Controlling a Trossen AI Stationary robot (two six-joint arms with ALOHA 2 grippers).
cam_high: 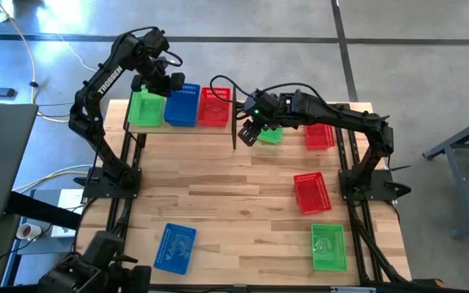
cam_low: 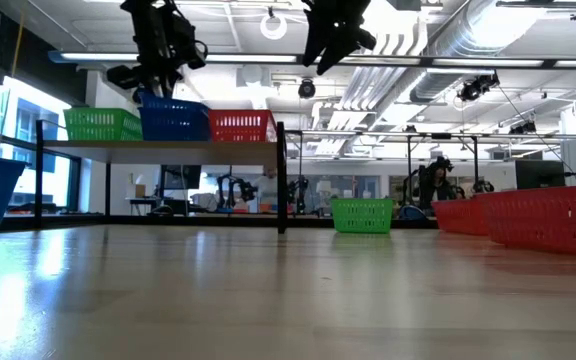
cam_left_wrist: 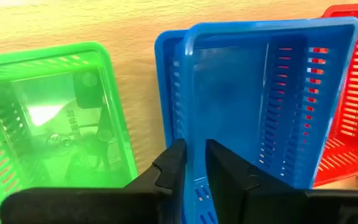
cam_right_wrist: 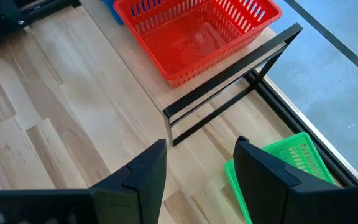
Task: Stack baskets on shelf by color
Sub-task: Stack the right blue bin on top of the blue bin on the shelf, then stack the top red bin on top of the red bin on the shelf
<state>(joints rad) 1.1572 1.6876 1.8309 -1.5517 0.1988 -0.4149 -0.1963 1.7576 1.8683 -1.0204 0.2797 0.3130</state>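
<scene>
The shelf (cam_high: 179, 129) stands at the table's far left and carries a green basket (cam_high: 145, 108), two blue baskets, one nested in the other (cam_high: 182, 106), and a red basket (cam_high: 214, 107). My left gripper (cam_left_wrist: 193, 167) is above the blue pair, shut on the upper blue basket (cam_left_wrist: 260, 93), which sits tilted in the lower one (cam_left_wrist: 165, 81). My right gripper (cam_right_wrist: 201, 168) hangs open in the air off the shelf's right end, beside a green basket (cam_right_wrist: 284, 174) that rests on its base on the table. My left gripper pinches a side wall of the upper blue basket at its rim (cam_left_wrist: 192, 140), one finger (cam_left_wrist: 169, 165) outside the wall and one (cam_left_wrist: 229, 174) inside. The fingers come from above, pointing down. The basket sits tilted inside the lower blue basket on the shelf.
Loose on the table: a red basket (cam_high: 320, 135) at the far right, another red basket (cam_high: 312, 193) mid-right, a green basket (cam_high: 328, 247) near right, a blue basket (cam_high: 175, 247) near left. The shelf's black frame leg (cam_right_wrist: 229, 84) stands close to my right gripper.
</scene>
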